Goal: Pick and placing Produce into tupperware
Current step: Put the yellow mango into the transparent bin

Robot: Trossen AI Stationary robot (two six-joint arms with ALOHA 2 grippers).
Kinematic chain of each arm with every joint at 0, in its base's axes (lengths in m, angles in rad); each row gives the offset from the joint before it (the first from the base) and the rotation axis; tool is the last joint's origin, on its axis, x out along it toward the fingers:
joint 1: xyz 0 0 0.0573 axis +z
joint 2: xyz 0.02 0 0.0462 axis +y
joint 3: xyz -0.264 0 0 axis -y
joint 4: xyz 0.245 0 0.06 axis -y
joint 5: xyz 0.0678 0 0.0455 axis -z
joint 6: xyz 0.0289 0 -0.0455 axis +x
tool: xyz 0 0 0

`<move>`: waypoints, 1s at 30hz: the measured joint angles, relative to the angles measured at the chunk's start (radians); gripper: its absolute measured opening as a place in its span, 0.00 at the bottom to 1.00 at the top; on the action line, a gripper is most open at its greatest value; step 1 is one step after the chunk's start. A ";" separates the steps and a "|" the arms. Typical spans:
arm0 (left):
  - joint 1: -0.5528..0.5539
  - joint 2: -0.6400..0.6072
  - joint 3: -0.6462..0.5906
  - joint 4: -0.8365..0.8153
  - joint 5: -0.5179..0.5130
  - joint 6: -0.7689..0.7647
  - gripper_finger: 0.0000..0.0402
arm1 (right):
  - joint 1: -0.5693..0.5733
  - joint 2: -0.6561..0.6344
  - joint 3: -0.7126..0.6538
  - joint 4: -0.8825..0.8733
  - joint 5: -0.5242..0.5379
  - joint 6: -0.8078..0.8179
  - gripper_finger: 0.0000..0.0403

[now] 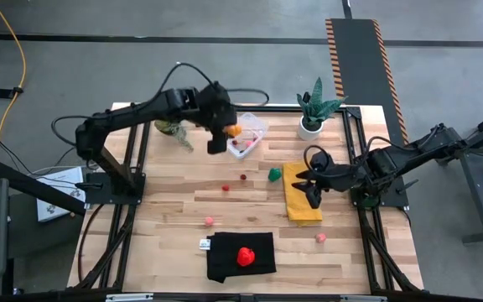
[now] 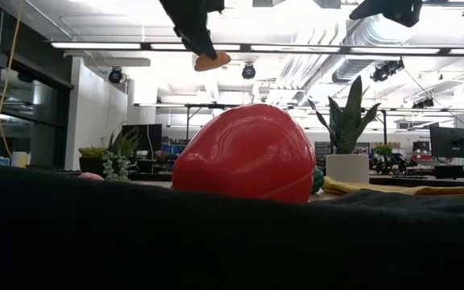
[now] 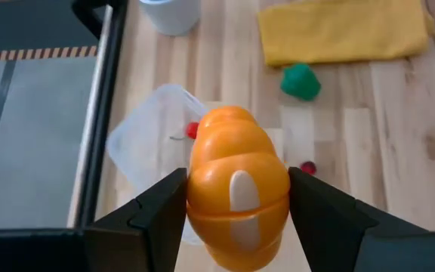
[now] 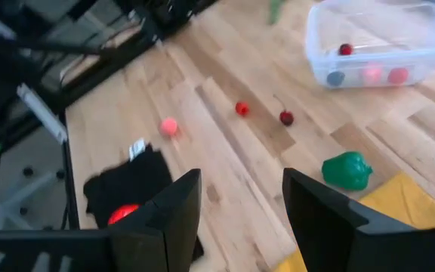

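My left gripper (image 1: 230,132) holds an orange produce piece (image 3: 236,196) in the air, above the clear tupperware (image 1: 250,134) at the table's far middle. The tupperware (image 3: 153,140) has small berries in it. On the wood lie a green piece (image 1: 274,174), two small red berries (image 1: 243,177) and pink pieces (image 1: 209,221). A red strawberry-like piece (image 1: 245,256) rests on a black cloth. My right gripper (image 1: 313,191) hangs open over the yellow cloth, with nothing between its fingers (image 4: 176,215). My left gripper pinches the orange piece by its two opposite sides (image 3: 196,193) between its two fingers (image 3: 161,211). The fingers slant down from the table's left. The piece is lifted clear of the table, over the tupperware's near-left rim.
A white pot with a spiky plant (image 1: 311,124) stands right of the tupperware, and a smaller plant (image 1: 173,127) stands to its left. A yellow cloth (image 1: 296,200) lies at the right, a black cloth (image 1: 225,262) at the near middle with a white tag (image 1: 205,244) beside it.
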 joint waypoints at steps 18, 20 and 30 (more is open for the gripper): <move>0.217 0.188 0.000 0.106 0.172 0.110 0.51 | 0.000 0.001 0.000 0.010 0.132 0.168 0.44; 0.218 0.223 0.000 0.108 0.171 0.111 0.51 | 0.000 0.001 0.000 0.010 0.141 0.185 0.44; 0.215 0.338 0.000 0.142 0.171 0.123 0.51 | -0.001 0.002 0.000 0.010 0.156 0.213 0.44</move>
